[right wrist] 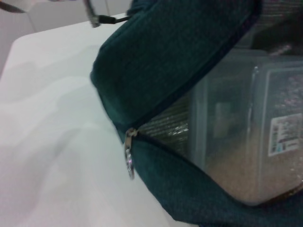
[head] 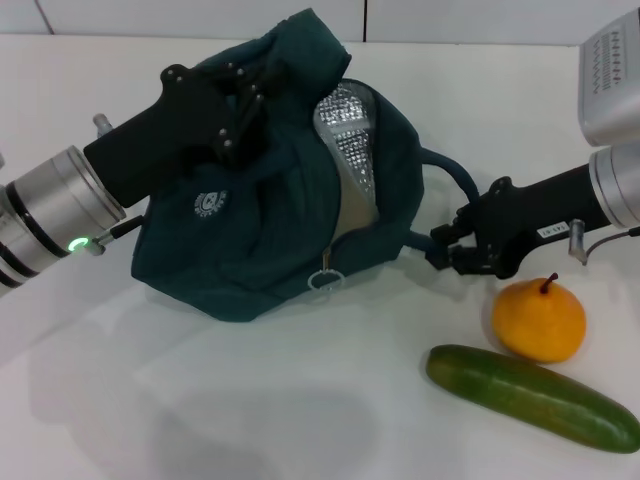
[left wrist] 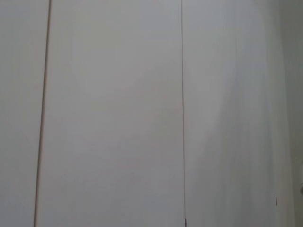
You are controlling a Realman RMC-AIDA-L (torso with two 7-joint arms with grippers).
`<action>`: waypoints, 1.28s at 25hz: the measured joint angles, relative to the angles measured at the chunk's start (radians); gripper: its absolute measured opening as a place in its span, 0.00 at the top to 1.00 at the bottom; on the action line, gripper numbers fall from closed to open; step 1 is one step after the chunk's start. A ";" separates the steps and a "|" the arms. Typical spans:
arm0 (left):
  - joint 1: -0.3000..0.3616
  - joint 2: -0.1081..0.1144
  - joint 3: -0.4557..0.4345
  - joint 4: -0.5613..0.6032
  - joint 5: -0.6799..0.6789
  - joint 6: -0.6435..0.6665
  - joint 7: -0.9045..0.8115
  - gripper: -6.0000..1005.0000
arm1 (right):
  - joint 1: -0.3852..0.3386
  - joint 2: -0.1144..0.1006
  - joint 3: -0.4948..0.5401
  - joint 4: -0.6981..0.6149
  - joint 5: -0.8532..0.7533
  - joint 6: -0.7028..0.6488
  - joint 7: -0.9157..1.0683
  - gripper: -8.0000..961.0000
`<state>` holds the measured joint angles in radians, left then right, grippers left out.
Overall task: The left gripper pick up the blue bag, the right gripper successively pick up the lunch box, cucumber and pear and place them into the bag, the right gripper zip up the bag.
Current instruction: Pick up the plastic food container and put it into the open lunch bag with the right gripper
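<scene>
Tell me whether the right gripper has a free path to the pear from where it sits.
Probably yes. The right gripper is at the blue bag's strap, and the pear lies uncovered on the table just beside it, with the cucumber beyond, not between.

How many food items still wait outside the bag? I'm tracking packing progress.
2. The round orange-yellow pear sits on the white table, with the long dark green cucumber just before it. The clear lunch box is already inside the teal fabric bag.

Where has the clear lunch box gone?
The lunch box is inside the open blue bag, visible through the bag's mouth in the right wrist view, just behind the silver zipper ring. The head view shows only part of it.
</scene>
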<state>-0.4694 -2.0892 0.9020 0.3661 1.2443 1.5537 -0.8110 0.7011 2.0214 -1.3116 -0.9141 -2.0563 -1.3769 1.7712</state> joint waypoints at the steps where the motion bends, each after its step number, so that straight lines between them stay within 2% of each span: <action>1: 0.000 0.000 0.000 -0.001 0.000 0.001 0.001 0.87 | -0.002 0.000 0.000 0.002 0.007 0.007 -0.006 0.62; 4: 0.000 -0.001 0.000 -0.005 0.000 0.004 0.003 0.87 | -0.014 0.000 0.006 0.021 0.070 0.019 -0.071 0.68; 9: 0.000 -0.003 0.000 -0.020 0.004 0.007 0.022 0.86 | -0.084 -0.002 0.011 0.018 0.236 0.092 -0.184 0.89; 13: -0.001 -0.003 0.000 -0.059 -0.001 0.049 0.074 0.86 | -0.164 -0.002 0.012 0.006 0.443 0.140 -0.340 0.91; 18: -0.002 -0.009 0.000 -0.136 -0.003 0.131 0.208 0.86 | -0.237 -0.006 0.030 0.007 0.704 0.113 -0.545 0.92; 26: -0.004 -0.016 -0.003 -0.248 -0.009 0.144 0.383 0.86 | -0.234 -0.010 0.036 -0.033 0.751 0.038 -0.628 0.92; 32: -0.013 -0.017 -0.006 -0.352 -0.124 0.114 0.497 0.86 | -0.240 -0.014 0.035 -0.042 0.706 0.006 -0.624 0.93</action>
<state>-0.4827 -2.1062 0.8958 0.0144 1.1199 1.6678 -0.3140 0.4611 2.0077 -1.2764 -0.9558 -1.3499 -1.3708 1.1474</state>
